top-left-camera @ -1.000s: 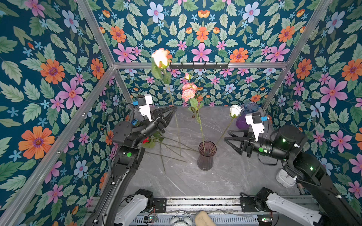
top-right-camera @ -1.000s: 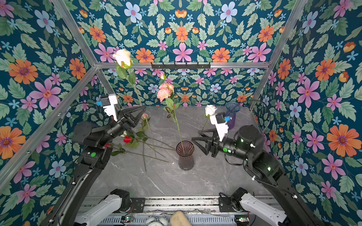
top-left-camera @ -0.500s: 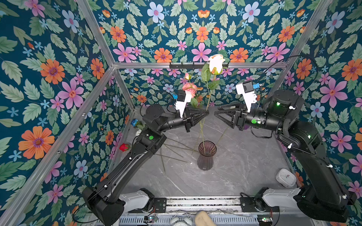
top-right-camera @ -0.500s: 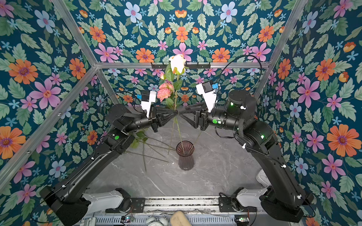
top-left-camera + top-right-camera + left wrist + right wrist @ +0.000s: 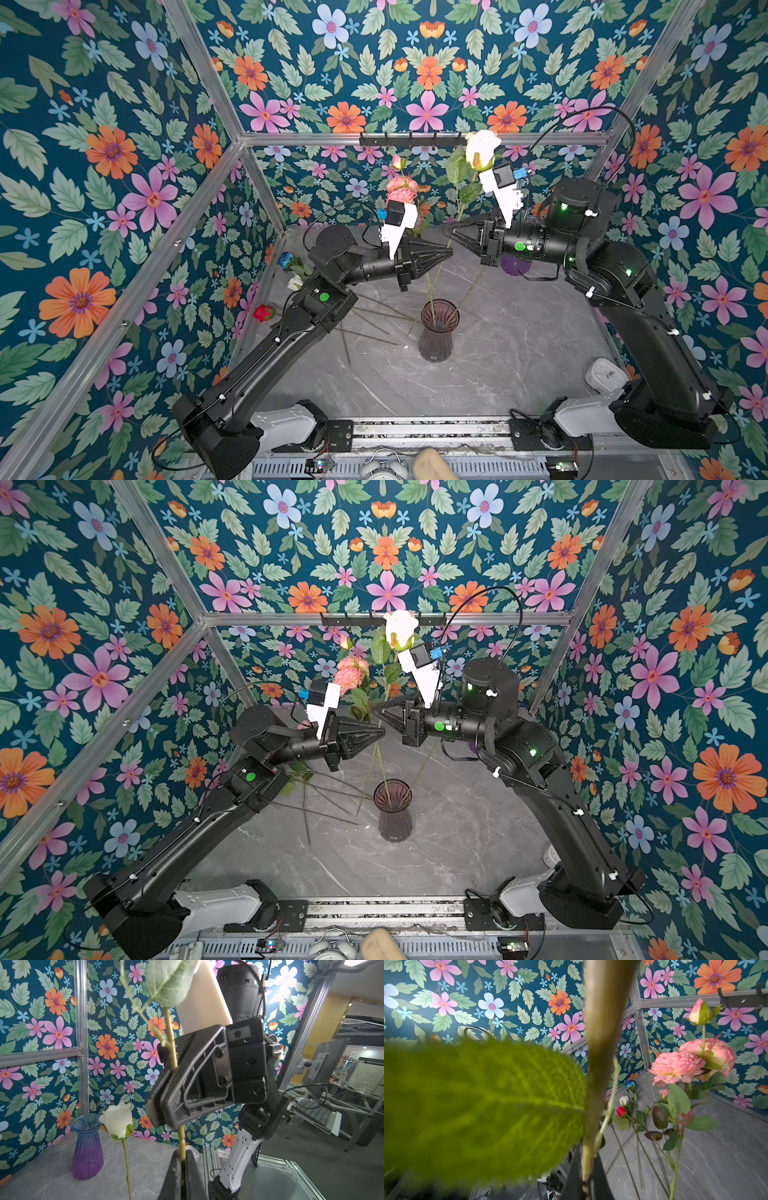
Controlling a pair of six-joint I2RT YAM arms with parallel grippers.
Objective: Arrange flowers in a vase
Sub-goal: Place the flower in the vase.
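Both top views: my left hand (image 5: 449, 252) and right hand (image 5: 444, 231) clamp the cream rose (image 5: 481, 148) over the vase (image 5: 439, 322), where the pink bloom (image 5: 401, 189) already stands. Left wrist view: both pinch its stem (image 5: 169, 1028). Right wrist view: red, white and blue flowers (image 5: 620, 1110) lie unplaced on the far-left tabletop (image 5: 726, 1157).

I find no word, label, brand mark or number that I can read in any view. The clock (image 5: 381, 469) at the front edge is cut off by the frame, and its dial is too small to make out.
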